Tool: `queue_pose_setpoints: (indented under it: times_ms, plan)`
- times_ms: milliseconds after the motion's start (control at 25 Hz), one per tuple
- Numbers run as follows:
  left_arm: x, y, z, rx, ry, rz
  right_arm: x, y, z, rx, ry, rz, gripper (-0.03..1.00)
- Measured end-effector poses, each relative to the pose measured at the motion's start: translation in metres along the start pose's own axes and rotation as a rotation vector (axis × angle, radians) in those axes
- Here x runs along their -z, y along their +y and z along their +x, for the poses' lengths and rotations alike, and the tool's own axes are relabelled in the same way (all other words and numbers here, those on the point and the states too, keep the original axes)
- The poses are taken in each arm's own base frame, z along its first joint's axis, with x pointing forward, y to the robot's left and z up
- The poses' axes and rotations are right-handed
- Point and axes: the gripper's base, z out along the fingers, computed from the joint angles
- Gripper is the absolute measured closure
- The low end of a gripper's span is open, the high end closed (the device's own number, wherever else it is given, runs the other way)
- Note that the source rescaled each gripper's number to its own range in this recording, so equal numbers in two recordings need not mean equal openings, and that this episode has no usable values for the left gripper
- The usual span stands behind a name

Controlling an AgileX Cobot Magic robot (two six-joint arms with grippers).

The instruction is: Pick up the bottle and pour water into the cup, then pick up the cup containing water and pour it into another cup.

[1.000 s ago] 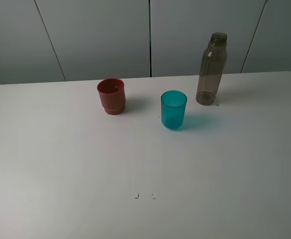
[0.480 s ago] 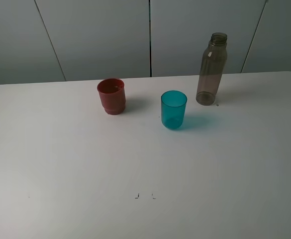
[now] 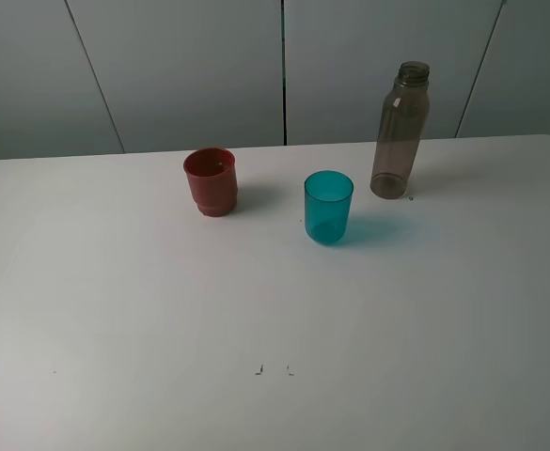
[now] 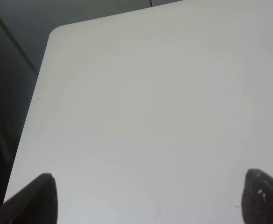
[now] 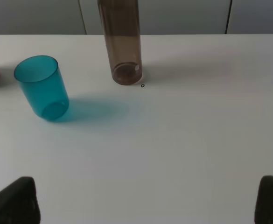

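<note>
- On the white table (image 3: 143,310), far side: bottle (image 3: 400,132) right, teal cup (image 3: 328,208) middle, red cup (image 3: 211,181) left; all upright, unmoved since earlier.
- Left gripper (image 4: 145,198) and right gripper (image 5: 148,200): jaws wide, empty.

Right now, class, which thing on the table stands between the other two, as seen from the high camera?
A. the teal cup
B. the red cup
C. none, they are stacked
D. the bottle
A: in the high view the teal cup stands upright with the red cup to its left and the bottle to its right, all three apart on the table.
</note>
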Motion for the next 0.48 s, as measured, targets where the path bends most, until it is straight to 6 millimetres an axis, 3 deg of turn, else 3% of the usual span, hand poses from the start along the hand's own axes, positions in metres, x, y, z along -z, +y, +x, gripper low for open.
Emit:
queue_pose_setpoints:
  times_ms: [480]
  plan:
    - [0.0000,0.0000,0.0000,0.002,0.000,0.000,0.0000,0.0020,0.0001,0.000,0.001,-0.022,-0.03]
